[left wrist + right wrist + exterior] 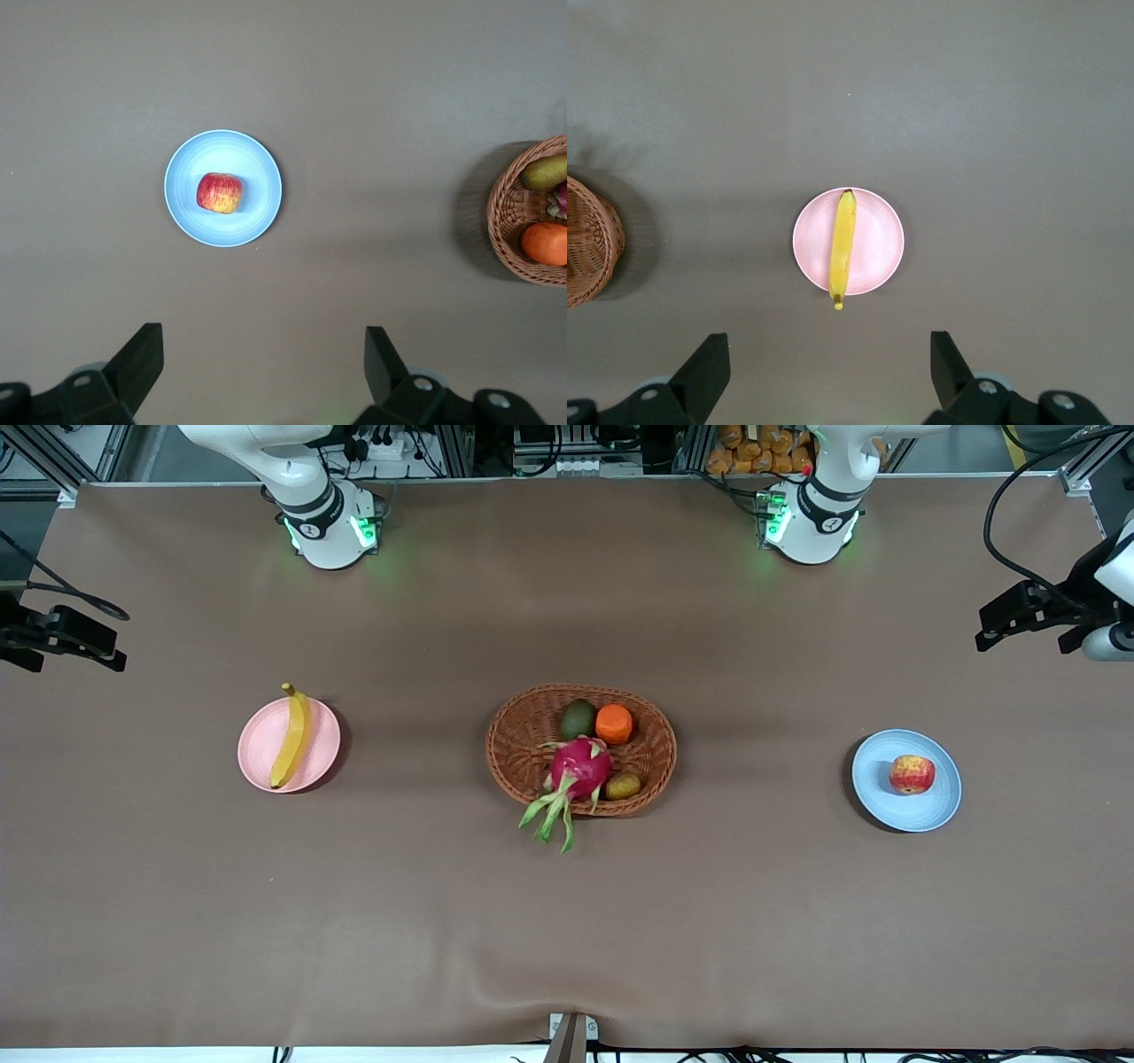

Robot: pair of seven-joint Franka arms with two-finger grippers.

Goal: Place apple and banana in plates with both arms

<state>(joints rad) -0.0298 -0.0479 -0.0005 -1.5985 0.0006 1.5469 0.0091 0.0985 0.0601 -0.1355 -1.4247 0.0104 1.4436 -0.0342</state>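
Observation:
The red apple (912, 773) lies on the light blue plate (930, 810) toward the left arm's end of the table. The yellow banana (291, 737) lies across the pale pink plate (321, 748) toward the right arm's end, its stem tip past the rim. In the left wrist view my left gripper (263, 332) is open and empty, high over bare table beside the blue plate (257, 208) with the apple (219, 192). In the right wrist view my right gripper (828, 336) is open and empty, high over the table beside the pink plate (877, 239) with the banana (842, 243). Both grippers show in the front view.
An oval brown wicker basket (514, 748) stands mid-table with a magenta dragon fruit (578, 769), an orange fruit (614, 723), a green fruit (578, 717) and a small brown fruit (623, 786). My black grippers jut in at both table ends.

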